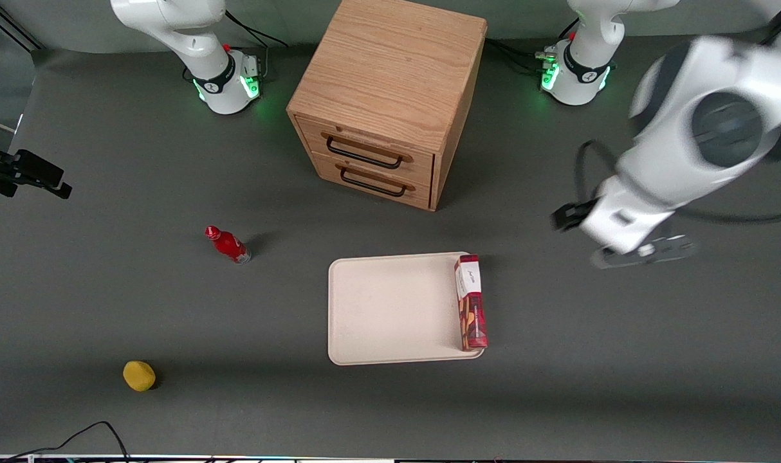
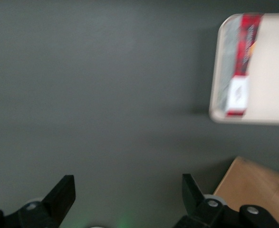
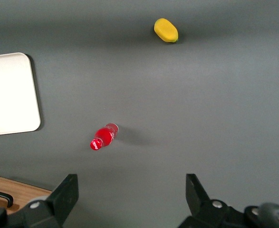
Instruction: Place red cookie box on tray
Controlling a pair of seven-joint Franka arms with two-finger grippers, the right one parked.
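The red cookie box lies flat on the cream-white tray, along the tray's edge nearest the working arm's end of the table, its white end panel pointing toward the cabinet. My gripper hangs above bare table, well off the tray toward the working arm's end. In the left wrist view the gripper is open with only grey table between its fingers, and the box shows resting on the tray some way off.
A wooden two-drawer cabinet stands farther from the front camera than the tray; its corner shows near the gripper. A small red bottle and a yellow object lie toward the parked arm's end.
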